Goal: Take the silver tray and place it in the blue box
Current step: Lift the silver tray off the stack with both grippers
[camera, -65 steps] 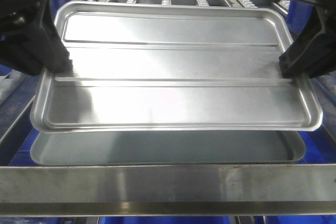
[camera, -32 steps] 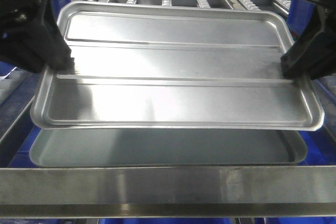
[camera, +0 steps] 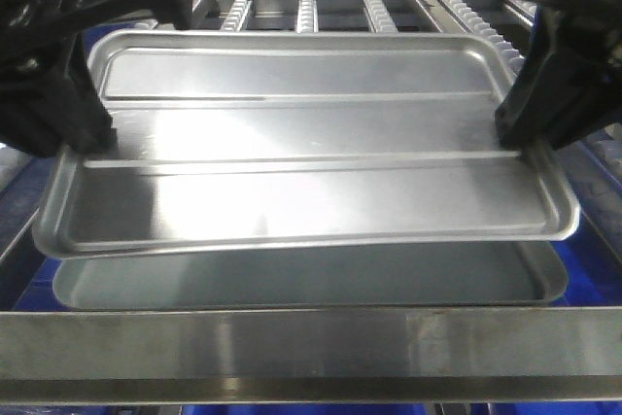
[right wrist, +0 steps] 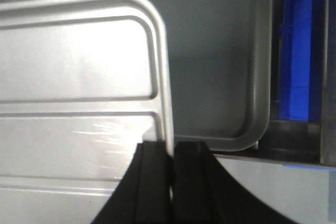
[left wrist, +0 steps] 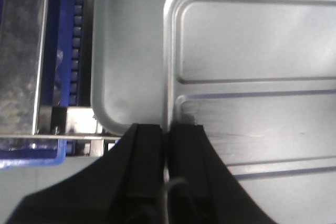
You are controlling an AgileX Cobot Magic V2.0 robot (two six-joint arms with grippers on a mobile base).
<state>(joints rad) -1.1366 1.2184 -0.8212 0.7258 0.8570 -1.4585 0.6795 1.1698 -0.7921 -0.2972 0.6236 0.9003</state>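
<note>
Front view: the whole silver tray (camera: 311, 162) hangs mid-frame, long axis left to right. It is shiny, with two lengthwise ribs, and sits above a plain pan (camera: 311, 279).

Left wrist view: the left claw (left wrist: 168, 135) shows pinching the tray's short rim.

Right wrist view: the right claw (right wrist: 170, 153) pinches the opposite rim.

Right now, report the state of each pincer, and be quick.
The left pincer is shut on the rim of the silver tray.
The right pincer is shut on the silver tray's opposite rim.
</note>
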